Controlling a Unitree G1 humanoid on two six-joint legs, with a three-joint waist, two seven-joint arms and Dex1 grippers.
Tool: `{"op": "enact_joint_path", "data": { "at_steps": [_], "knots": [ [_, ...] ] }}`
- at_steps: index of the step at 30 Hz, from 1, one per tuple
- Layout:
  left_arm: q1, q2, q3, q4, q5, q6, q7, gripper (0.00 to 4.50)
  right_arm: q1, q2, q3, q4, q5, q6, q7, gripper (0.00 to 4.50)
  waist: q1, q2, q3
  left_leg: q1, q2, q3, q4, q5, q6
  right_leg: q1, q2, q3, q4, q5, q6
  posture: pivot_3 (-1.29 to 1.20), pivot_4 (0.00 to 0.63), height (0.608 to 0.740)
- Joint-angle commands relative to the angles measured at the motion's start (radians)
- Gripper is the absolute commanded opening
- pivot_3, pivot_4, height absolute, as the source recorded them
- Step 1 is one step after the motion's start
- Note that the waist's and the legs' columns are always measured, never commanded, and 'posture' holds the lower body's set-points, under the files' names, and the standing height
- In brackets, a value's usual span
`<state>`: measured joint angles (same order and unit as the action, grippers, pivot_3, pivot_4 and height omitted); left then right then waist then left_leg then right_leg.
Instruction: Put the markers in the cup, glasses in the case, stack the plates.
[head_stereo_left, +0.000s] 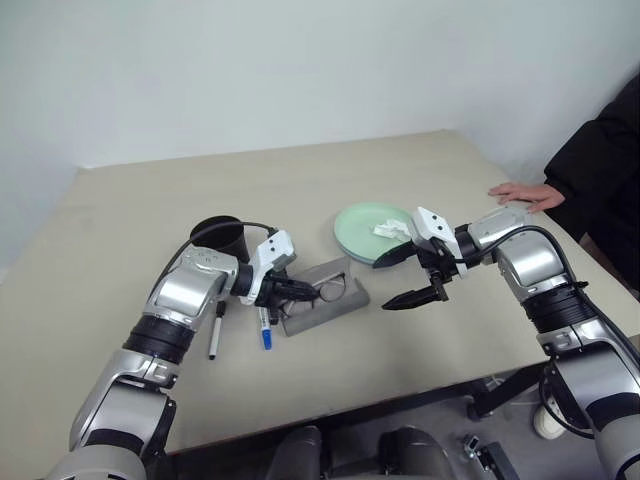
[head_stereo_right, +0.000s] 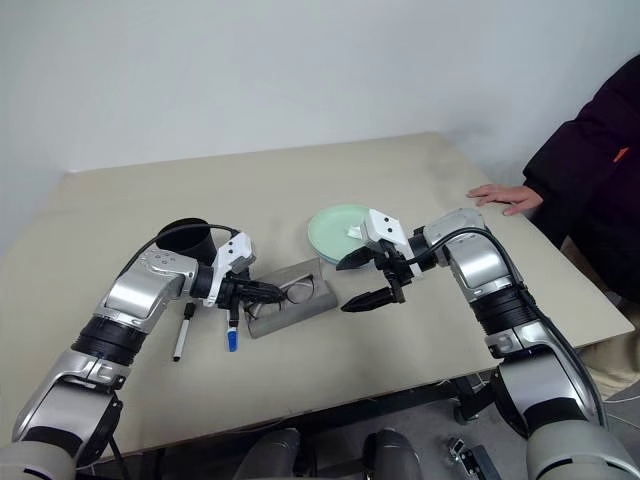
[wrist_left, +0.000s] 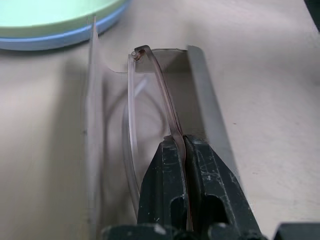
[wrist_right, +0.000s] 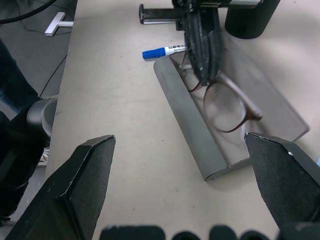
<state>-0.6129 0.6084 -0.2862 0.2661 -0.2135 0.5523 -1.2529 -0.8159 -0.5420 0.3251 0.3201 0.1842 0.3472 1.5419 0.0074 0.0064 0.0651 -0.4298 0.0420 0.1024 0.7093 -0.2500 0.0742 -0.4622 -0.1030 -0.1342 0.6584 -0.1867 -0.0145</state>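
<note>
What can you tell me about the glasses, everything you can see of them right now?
The glasses have a thin, translucent brownish frame with roundish clear lenses and slim temples. The left gripper is shut on the frame, pinching it edge-on between its two black fingers. They hang tilted over the open grey case, lenses inside its trough; whether they touch its floor cannot be told. The case lies on the beige table.

left gripper clamped tight, angled down, right gripper spread wide, seemingly hovering, both pointing inward
</note>
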Motion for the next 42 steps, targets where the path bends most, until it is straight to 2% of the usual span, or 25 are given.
{"op": "enact_joint_path", "data": {
  "at_steps": [1, 14, 24, 27, 34, 38, 39, 42],
  "knots": [
    [0.010, -0.010, -0.001, -0.066, -0.028, 0.044, -0.018, 0.01, -0.014, -0.005, -0.014, -0.037, 0.009, -0.004, -0.004, 4.50, 0.000, 0.000, 0.000, 0.000, 0.000, 0.000, 0.000, 0.000, 0.000, 0.000, 0.000, 0.000, 0.000, 0.000, 0.000, 0.00, 0.000, 0.700],
    [0.099, 0.038, -0.032, -0.290, -0.112, 0.232, -0.077, 0.01, -0.014, 0.001, -0.010, -0.034, 0.005, -0.010, -0.011, 4.50, 0.000, 0.000, 0.000, 0.000, 0.000, 0.000, 0.000, 0.000, 0.000, 0.000, 0.000, 0.000, 0.000, 0.000, 0.000, 0.00, 0.000, 0.700],
    [0.095, 0.044, -0.041, -0.295, -0.116, 0.237, -0.059, 0.01, -0.015, 0.006, -0.007, -0.031, 0.005, -0.012, -0.014, 4.50, 0.000, 0.000, 0.000, 0.000, 0.000, -0.001, 0.000, 0.000, 0.000, 0.000, 0.000, 0.000, 0.000, 0.000, 0.000, 0.00, 0.000, 0.700],
    [0.092, 0.036, -0.032, -0.288, -0.114, 0.228, -0.040, 0.70, -0.010, 0.003, -0.006, -0.037, 0.007, -0.011, -0.015, 4.50, 0.000, 0.000, 0.000, 0.000, 0.000, -0.001, 0.000, 0.000, 0.000, 0.000, 0.000, 0.000, 0.000, 0.000, 0.000, 0.00, 0.000, 0.700],
    [0.038, 0.033, 0.031, -0.273, -0.121, 0.185, 0.015, 3.15, -0.006, -0.005, -0.001, -0.013, -0.007, -0.030, -0.014, 4.50, 0.000, 0.000, 0.000, 0.000, 0.000, -0.001, 0.000, 0.000, 0.000, 0.000, 0.000, 0.000, 0.000, 0.000, 0.000, 0.00, 0.000, 0.700],
    [-0.007, 0.016, 0.129, -0.313, -0.212, 0.242, 0.043, 3.15, -0.005, -0.006, -0.004, -0.001, -0.011, -0.035, -0.014, 4.50, 0.000, 0.000, 0.000, 0.000, 0.000, -0.001, 0.000, 0.000, 0.000, 0.000, 0.000, 0.000, 0.000, 0.000, 0.000, 0.00, 0.000, 0.700],
    [-0.012, 0.015, 0.147, -0.323, -0.229, 0.252, 0.048, 2.72, -0.005, -0.006, -0.004, 0.001, -0.012, -0.036, -0.014, 4.50, 0.000, 0.000, 0.000, 0.000, 0.000, -0.001, 0.000, 0.000, 0.000, 0.000, 0.000, 0.000, 0.000, 0.000, 0.000, 0.00, 0.000, 0.700],
    [-0.008, 0.016, 0.161, -0.329, -0.231, 0.250, 0.077, 1.81, -0.004, -0.006, -0.004, 0.001, -0.013, -0.037, -0.013, 4.50, 0.000, 0.000, 0.000, 0.000, 0.000, -0.001, 0.000, 0.000, 0.000, 0.001, 0.000, 0.000, 0.000, 0.000, 0.000, 0.00, 0.000, 0.700]
  ]
}}
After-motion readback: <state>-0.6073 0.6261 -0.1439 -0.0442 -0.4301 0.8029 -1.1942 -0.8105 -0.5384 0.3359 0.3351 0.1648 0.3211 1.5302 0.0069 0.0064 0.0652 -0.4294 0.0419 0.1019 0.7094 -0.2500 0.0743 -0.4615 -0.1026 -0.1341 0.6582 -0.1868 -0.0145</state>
